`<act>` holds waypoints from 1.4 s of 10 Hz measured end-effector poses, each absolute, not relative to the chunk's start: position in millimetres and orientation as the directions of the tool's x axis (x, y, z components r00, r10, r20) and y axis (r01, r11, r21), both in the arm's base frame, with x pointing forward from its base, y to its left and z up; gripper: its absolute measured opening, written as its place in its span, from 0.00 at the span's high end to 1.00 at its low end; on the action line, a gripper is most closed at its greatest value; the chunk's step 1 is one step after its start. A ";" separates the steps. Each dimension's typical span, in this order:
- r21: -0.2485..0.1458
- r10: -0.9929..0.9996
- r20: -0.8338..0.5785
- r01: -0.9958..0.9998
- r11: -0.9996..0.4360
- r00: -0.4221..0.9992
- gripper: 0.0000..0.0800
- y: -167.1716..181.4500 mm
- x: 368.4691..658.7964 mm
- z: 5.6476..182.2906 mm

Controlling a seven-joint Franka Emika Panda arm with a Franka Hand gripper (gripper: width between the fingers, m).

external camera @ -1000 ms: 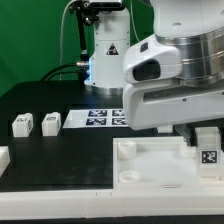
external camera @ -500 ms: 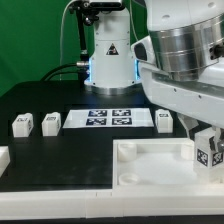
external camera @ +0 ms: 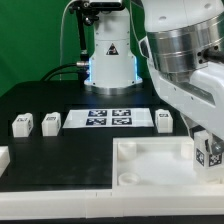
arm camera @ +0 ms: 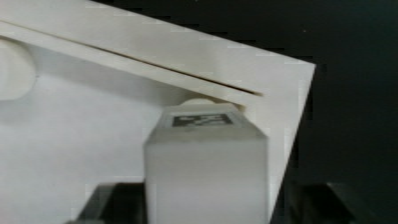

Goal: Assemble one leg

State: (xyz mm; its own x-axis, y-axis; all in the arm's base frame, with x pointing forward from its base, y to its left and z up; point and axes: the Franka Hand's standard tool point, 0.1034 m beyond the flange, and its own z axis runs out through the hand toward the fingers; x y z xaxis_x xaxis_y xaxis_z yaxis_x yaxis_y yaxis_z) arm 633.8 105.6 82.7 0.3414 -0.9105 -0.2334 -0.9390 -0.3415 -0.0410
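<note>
Large white tray-like plastic part (external camera: 150, 148) lies on the black worktop (external camera: 60, 150) beneath the jaws. Jaws clamp the small white tagged plastic leg (external camera: 207, 150); over the last second we saw it twist on the tray's corner socket (arm camera: 201, 99). Screwing-in looks begun.

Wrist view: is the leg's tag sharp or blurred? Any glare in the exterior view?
Wrist view: the leg looks soft, and its tag is smeared and unreadable. Exterior view: the marker board is crisp, and the white tray is bright but shows no blown-out glare.
</note>
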 end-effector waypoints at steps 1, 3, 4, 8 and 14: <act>-0.056 -0.873 -0.219 -0.898 -0.435 0.436 0.32 114.4 628.6 78.9; -0.100 -0.791 -0.190 -0.813 -0.573 0.581 0.20 123.0 618.7 74.8; -0.116 -0.735 -0.180 -0.757 -0.644 0.653 0.20 122.0 619.4 74.6; -0.126 -0.274 -0.090 -0.284 -0.950 0.957 0.19 118.2 617.1 77.0; -0.143 -0.050 -0.044 -0.056 -0.988 0.998 0.34 116.8 620.7 73.1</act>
